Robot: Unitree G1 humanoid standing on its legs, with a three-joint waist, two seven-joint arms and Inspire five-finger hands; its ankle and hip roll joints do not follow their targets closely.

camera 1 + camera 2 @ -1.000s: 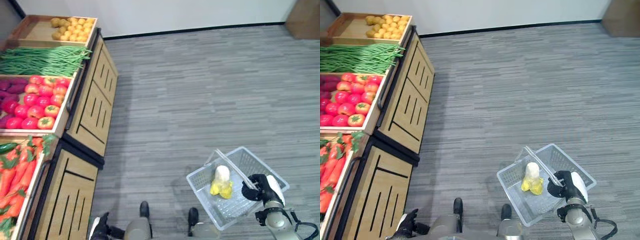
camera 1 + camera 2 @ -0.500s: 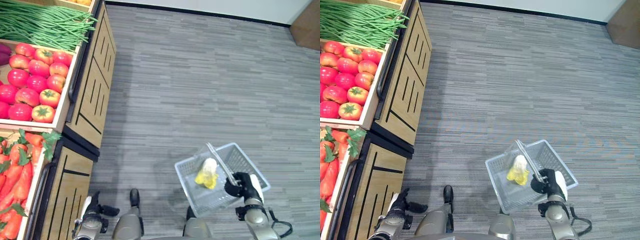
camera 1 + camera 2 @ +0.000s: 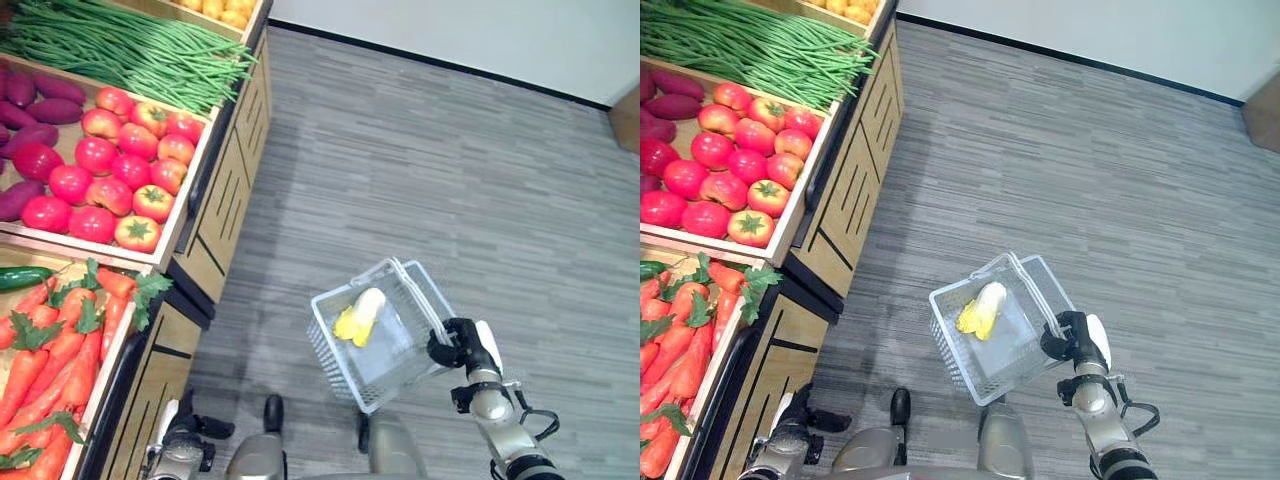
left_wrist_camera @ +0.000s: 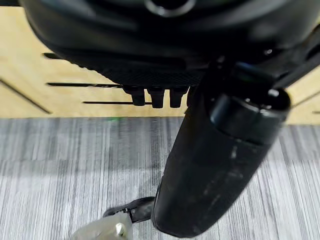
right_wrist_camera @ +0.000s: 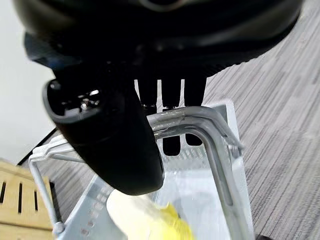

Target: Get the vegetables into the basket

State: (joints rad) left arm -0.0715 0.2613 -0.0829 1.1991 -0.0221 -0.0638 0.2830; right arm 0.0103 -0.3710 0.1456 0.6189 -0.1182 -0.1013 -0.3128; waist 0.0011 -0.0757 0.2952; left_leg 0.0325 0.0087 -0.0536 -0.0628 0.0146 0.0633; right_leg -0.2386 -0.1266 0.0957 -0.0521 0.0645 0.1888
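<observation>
The right hand (image 3: 1077, 338) has its fingers (image 5: 171, 100) curled over the metal handle (image 5: 200, 125) of the basket (image 3: 335, 355), with the thumb (image 5: 112, 145) wrapped round the bar from the other side, so the basket hangs from that grip above the grey floor (image 3: 480, 190). The basket is a pale mesh one and tilts a little. Inside it lies a yellow and white leafy vegetable (image 3: 980, 308), resting against the wall nearer the stand. A second wire handle (image 5: 40, 175) is held in the same grip.

The left hand (image 3: 185, 440) hangs low beside the front of the wooden stand (image 3: 215, 220); in its wrist view the fingers (image 4: 156, 96) show as short stubs under the palm, spread open, with nothing in them, and the thumb (image 4: 220, 165) juts out over the floor.

The stand runs along the robot's left, well apart from the basket, with open floor between. Its slatted wooden front faces the basket. On top, in separate trays, lie carrots (image 3: 45, 350) with green tops nearest the robot, a green pepper (image 3: 20, 277) at their far edge, then red tomatoes (image 3: 125, 175) with purple sweet potatoes (image 3: 40, 110) beside them, then a heap of green beans (image 3: 130, 55), and yellow fruit (image 3: 220, 12) at the far end. A white wall (image 3: 480, 40) closes the floor beyond.
</observation>
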